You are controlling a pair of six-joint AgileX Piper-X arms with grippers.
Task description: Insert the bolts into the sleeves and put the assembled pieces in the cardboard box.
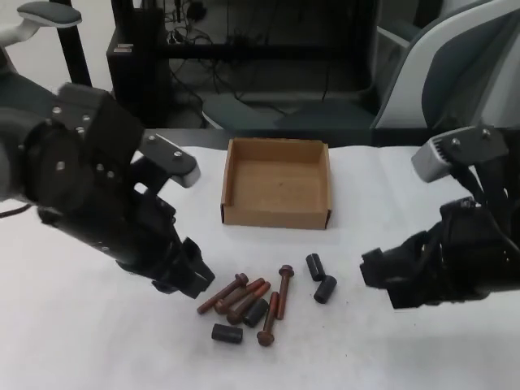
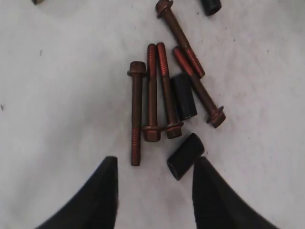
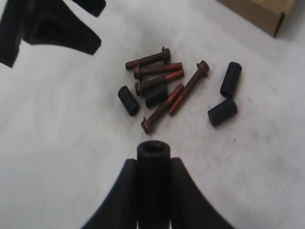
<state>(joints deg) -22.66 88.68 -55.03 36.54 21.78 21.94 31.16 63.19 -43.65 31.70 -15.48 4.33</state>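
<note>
bolts (image 2: 151,93) packed, sleeve (image 2: 184,96) wedged between | open gap before cardboard box (image 1: 275,216)

Beyond my white desk (image 1: 382,175) I see a dark rack (image 1: 134,41) trailing cables (image 1: 188,13), with a grey padded seat (image 1: 443,73) beside it.

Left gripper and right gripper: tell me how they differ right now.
The left gripper is open and empty; the right gripper is shut on a black sleeve. The left gripper is close by the bolts; the right gripper sits farther from them. Both are black.
</note>
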